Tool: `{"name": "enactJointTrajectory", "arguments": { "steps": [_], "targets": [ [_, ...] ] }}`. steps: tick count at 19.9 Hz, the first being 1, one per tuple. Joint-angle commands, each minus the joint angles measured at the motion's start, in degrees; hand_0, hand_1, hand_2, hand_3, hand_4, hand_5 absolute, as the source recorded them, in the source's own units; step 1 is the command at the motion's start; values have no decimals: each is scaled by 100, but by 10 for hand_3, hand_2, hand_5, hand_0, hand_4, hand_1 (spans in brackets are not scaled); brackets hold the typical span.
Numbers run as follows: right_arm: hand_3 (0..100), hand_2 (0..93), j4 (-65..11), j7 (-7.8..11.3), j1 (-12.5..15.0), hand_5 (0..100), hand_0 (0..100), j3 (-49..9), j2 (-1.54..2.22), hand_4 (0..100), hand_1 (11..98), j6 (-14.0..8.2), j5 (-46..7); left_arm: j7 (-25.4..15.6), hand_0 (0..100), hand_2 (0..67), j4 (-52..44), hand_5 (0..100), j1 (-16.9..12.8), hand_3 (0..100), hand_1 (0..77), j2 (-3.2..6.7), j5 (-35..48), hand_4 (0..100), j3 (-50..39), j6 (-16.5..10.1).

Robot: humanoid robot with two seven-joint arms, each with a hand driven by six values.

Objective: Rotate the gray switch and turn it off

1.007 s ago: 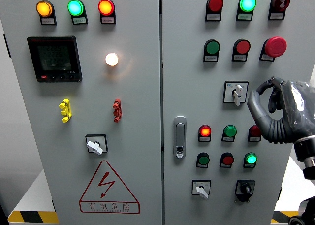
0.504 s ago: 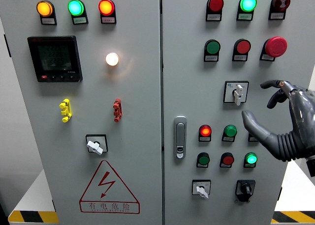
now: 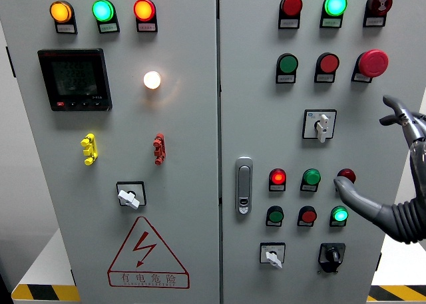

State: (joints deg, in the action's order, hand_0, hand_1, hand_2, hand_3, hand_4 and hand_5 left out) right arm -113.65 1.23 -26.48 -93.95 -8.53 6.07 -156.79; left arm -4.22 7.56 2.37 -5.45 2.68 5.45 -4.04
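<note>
The gray rotary switch [image 3: 321, 126] sits on a square plate on the right cabinet door, its pale handle pointing straight down. My right hand [image 3: 374, 151] comes in from the right edge, open and holding nothing. Its thumb [image 3: 347, 188] reaches left under the dark red lamp [image 3: 346, 176]. Two fingers show near the right edge, and the rest of the hand is cut off by the frame. The hand stands apart from the switch, to its right and below it. My left hand is out of view.
The right door also carries red and green lamps and buttons, a red mushroom stop button [image 3: 373, 62], a small pale switch [image 3: 272, 256] and a black knob [image 3: 331, 254]. A door latch [image 3: 243, 185] sits by the seam. The left door has a meter [image 3: 74, 79] and another pale switch [image 3: 128, 196].
My right hand went from a curled pinch beside the gray switch to spread open, and drew back right and downward. The switch handle looks the same.
</note>
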Motion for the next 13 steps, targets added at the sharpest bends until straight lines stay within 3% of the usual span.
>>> {"name": "enactJointTrajectory", "arguments": {
  "steps": [1,6,13],
  "targets": [
    [123,71,-122,79,169,171,0,-62,1,71,396,-1,-1,-8,884,133,0,109,0,188,0,0,4,82,0,0],
    [117,69,-227,317,248,161,0,-115,-17,64,403,43,-27,0,884,133,0,109,0,188,0,0,4,82,0,0],
    [106,70,-245,352,248,151,0,-185,-26,61,415,70,-36,0,884,133,0,109,0,187,0,0,4,82,0,0]
  ]
}}
